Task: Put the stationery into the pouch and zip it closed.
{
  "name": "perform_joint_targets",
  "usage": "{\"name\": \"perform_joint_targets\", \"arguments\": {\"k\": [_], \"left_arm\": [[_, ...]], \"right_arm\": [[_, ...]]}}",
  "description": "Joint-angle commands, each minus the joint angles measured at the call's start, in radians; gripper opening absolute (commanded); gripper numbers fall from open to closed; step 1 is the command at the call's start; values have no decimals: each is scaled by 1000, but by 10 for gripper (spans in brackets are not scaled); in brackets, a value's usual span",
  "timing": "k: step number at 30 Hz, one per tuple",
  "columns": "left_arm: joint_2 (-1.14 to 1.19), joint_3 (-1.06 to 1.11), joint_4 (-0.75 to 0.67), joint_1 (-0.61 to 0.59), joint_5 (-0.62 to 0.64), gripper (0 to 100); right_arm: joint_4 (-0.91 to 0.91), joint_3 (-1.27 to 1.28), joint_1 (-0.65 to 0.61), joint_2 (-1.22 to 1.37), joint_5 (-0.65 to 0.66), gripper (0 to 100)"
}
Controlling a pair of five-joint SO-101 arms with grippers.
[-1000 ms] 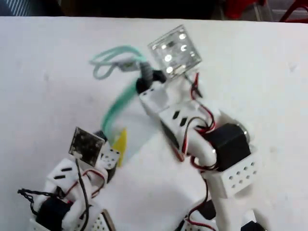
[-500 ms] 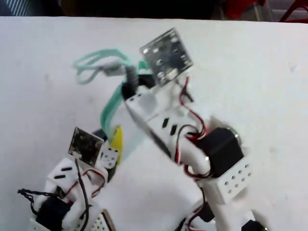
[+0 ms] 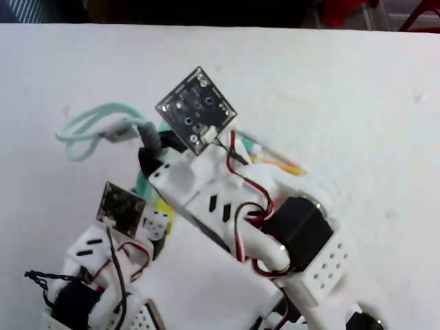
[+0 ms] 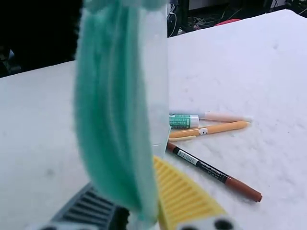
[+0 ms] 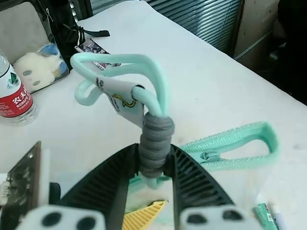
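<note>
- The left gripper (image 4: 127,191) sits close to the near left corner of the desk (image 3: 344,82). Its yellow jaw and its grey jaw are pinched tight on the end of the pouch's green zip edge.
- The pouch is see-through with a green zip edge. It stands up on its edge in that grip, near the left part of the desk, between the two grippers.
- A brown and black pen (image 4: 216,175) lies flat on the desk just beside the pouch, not inside it. One end comes right up to the pouch's clear wall.
- A little farther out lie an orange pen (image 4: 211,129) and a pen with a green label (image 4: 184,120), side by side. They are out on the desk too, near the middle, beside the right arm.
- The right gripper (image 5: 153,153) is over the pouch. Its two black jaws are squeezed tight on a grey cord (image 5: 154,132) that is wound round and round.
- The green zip (image 5: 235,139) bends in a long loop next to this gripper, with a gap between its two sides. A small slider (image 5: 208,155) sits on it.
- A green loop (image 5: 120,64) comes out of the top of the grey cord, with a little white tag (image 5: 122,98) on it. It points toward the left edge of the desk.
- Far past the loop are a water bottle (image 5: 13,98) and a black bag (image 5: 67,21).
</note>
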Motion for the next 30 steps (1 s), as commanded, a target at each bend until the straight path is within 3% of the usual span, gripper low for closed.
{"name": "perform_joint_targets", "arguments": {"k": [1,8,13,22,26,30], "left_arm": [[-1,-41,-37,-15,-8,20],[-1,-52,-18,-15,-11,20],[-1,-210,160,-16,-9,20],[-1,-176,153,-16,-17,33],[-1,-176,157,-16,0,167],[-1,-173,132,-16,118,282]], "right_arm": [[41,-8,-44,-27,-11,17],[22,-9,-97,-27,-8,17],[-58,-9,2,-18,-9,17],[-76,31,97,-16,-9,17],[-77,126,102,-18,-9,17],[-79,141,104,-18,-9,17]]}}
